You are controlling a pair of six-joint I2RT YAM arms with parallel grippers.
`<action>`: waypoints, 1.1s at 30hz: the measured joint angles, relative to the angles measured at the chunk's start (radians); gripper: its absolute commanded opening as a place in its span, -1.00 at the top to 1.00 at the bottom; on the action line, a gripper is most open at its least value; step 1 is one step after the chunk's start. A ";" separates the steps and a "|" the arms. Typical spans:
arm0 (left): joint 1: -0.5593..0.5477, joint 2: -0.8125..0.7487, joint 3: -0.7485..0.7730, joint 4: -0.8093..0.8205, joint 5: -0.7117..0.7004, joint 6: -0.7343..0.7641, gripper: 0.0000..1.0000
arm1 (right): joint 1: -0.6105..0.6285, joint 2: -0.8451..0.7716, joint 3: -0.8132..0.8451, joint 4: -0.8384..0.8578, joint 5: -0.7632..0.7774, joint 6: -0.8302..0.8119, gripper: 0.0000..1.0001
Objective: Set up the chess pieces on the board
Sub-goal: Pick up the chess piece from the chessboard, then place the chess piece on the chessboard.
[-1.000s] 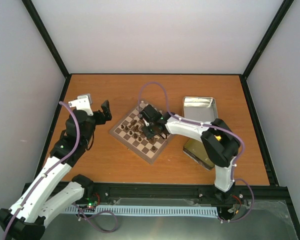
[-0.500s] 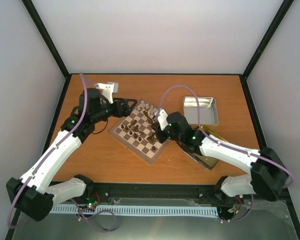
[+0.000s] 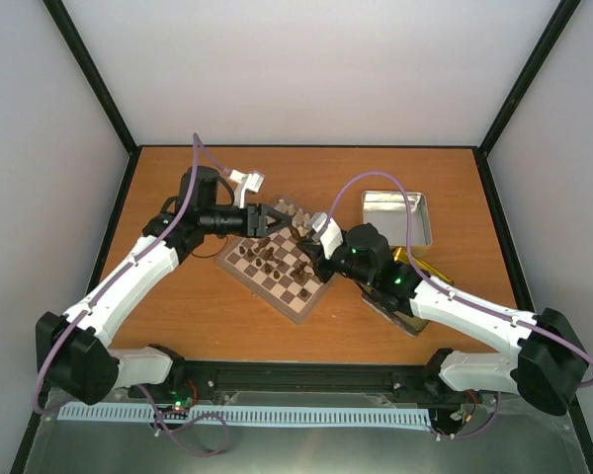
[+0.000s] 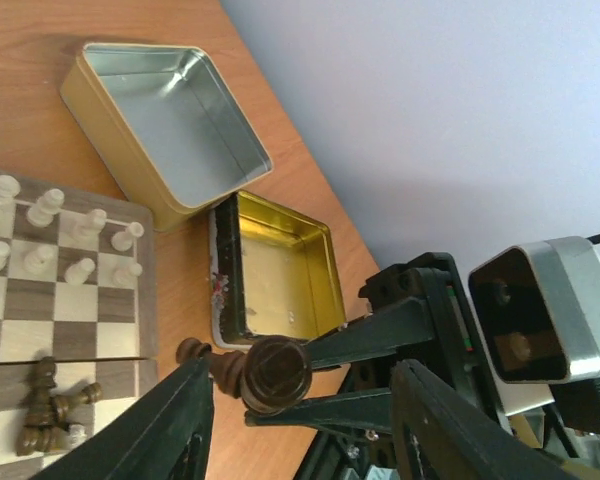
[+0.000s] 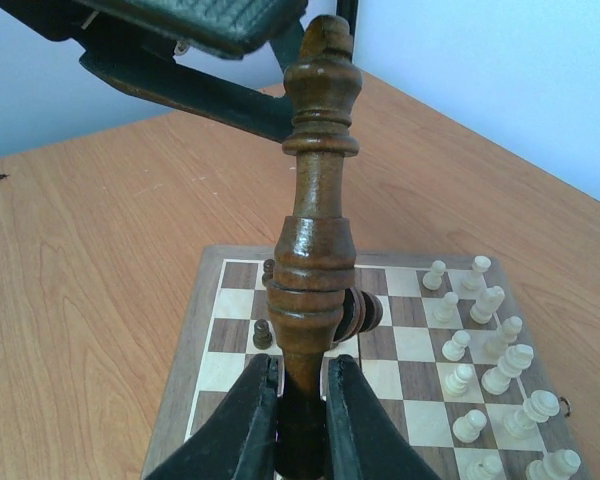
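The board (image 3: 295,296) lies at the table's centre. Several dark chess pieces (image 3: 272,259) lie and stand in a loose heap on it, and cream pieces (image 3: 292,212) stand in rows on its far side. My right gripper (image 3: 314,249) hovers over the board, shut on the lower stem of one tall dark piece (image 5: 318,200). My left gripper (image 3: 274,221) faces it from the left. In the left wrist view the left gripper (image 4: 302,368) is open, its fingers either side of that piece (image 4: 277,373), whose round base faces the camera.
An open silver tin (image 3: 395,217) sits right of the board. A gold-lined tin (image 3: 390,291) lies nearer, partly under the right arm. Black frame rails and pale walls enclose the table. A dark pawn (image 5: 264,333) stands on the board below the held piece.
My left arm swung right from the table's left side to the board's far corner, and its jaws have narrowed. The right arm rose, still gripping the dark piece.
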State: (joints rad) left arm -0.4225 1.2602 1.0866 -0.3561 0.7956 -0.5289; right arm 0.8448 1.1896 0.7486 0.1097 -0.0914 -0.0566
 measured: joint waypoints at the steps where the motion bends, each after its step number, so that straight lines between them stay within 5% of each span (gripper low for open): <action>1: 0.000 0.000 0.000 -0.002 0.011 0.003 0.19 | 0.000 0.000 0.000 0.000 -0.002 0.000 0.86; 10: 0.000 0.020 0.000 -0.004 0.039 0.011 0.40 | 0.000 0.000 0.000 -0.001 -0.027 -0.006 0.86; 17: 0.002 0.026 0.000 0.008 0.039 0.001 0.96 | 0.000 0.005 0.001 -0.003 -0.034 -0.006 0.85; 22: 0.002 0.019 -0.013 0.026 0.032 0.010 0.99 | 0.000 0.021 0.019 -0.020 -0.034 0.018 0.85; 26: 0.002 -0.024 -0.052 0.018 -0.068 0.040 0.99 | 0.000 0.051 0.045 -0.052 -0.032 0.060 0.85; 33: -0.010 -0.186 -0.166 0.001 -0.441 0.113 0.99 | -0.013 0.220 0.211 -0.262 0.039 0.243 0.83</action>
State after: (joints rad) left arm -0.4328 1.0740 0.9203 -0.3550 0.3542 -0.4164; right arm 0.8322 1.4097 0.9596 -0.1528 -0.0521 0.1867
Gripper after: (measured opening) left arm 0.142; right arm 0.112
